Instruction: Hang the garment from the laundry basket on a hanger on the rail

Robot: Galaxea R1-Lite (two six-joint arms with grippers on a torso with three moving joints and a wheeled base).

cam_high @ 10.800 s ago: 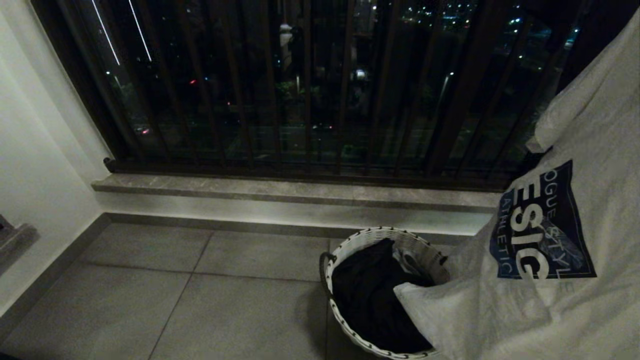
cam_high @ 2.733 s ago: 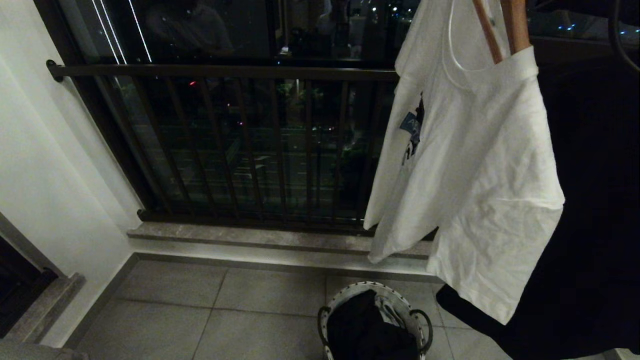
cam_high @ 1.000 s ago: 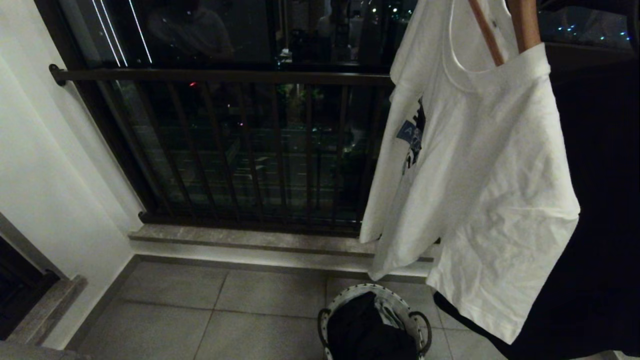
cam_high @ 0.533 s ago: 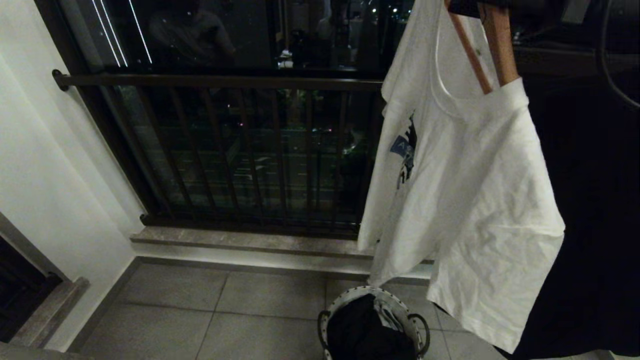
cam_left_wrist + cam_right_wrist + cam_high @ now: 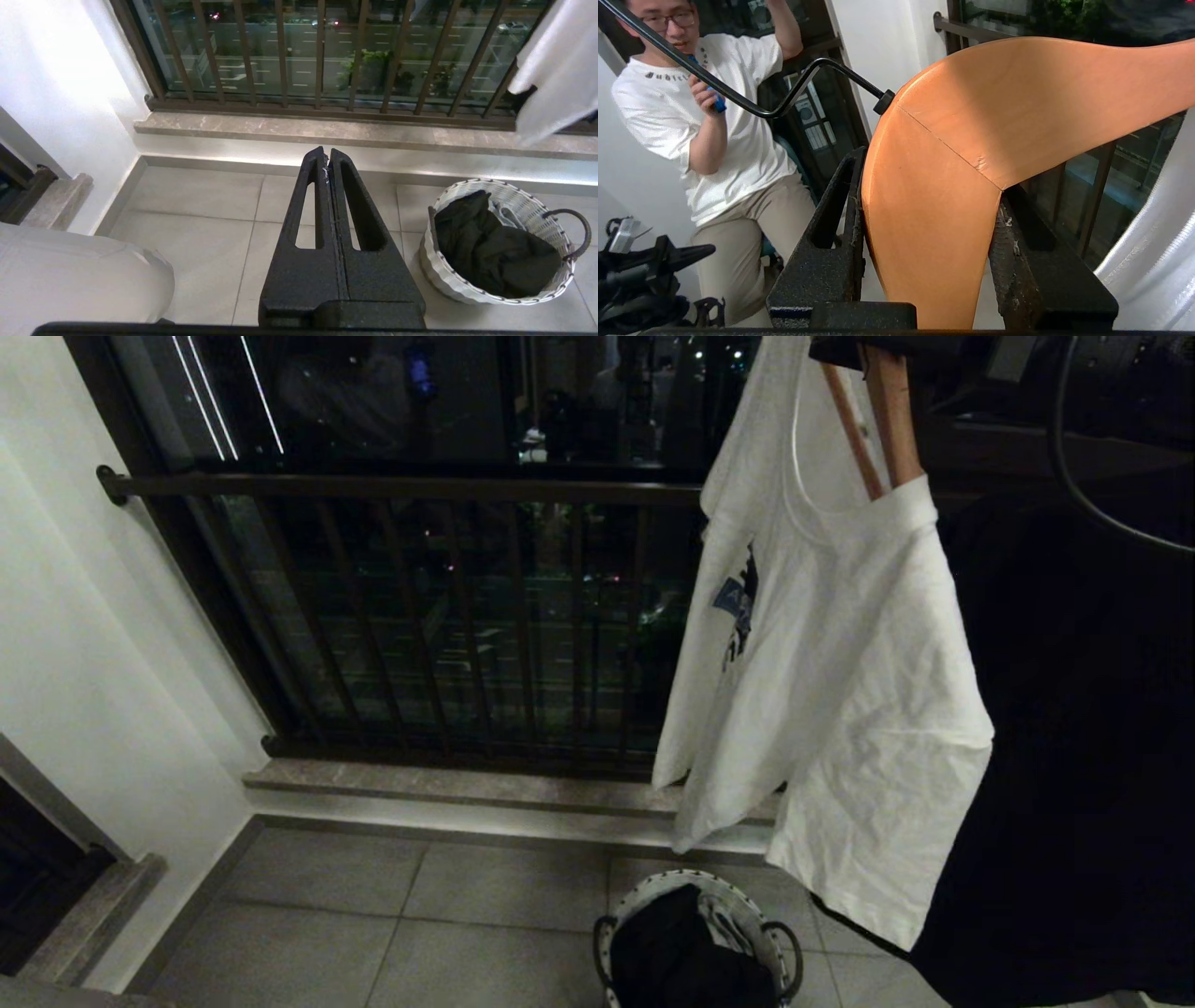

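Right gripper (image 5: 927,233): raised high at the upper right of the head view, its two black fingers (image 5: 826,252) clamping the wooden hanger from both sides.
Wooden hanger (image 5: 971,140): sitting pinched between the right fingers at its bend; its black metal hook (image 5: 784,100) is reaching away from the wood, catching on nothing visible.
Garment (image 5: 831,691): a white T-shirt with a blue print on the front, hanging from the hanger, its collar lying around the wooden arms and its hem dangling above the basket.
Laundry basket (image 5: 747,905): standing on the tiled floor by the window ledge, below the shirt, and holding dark clothing (image 5: 677,952).
Left gripper (image 5: 329,163): idling low, pointing at the floor tiles beside the basket, its fingers pressing together on nothing.
Railing (image 5: 401,485): dark horizontal bar with vertical bars running in front of the night window.
Person (image 5: 714,140): sitting behind the hanger in the right wrist view, wearing a white T-shirt and light trousers, one arm lifting overhead, the other hand holding something blue.
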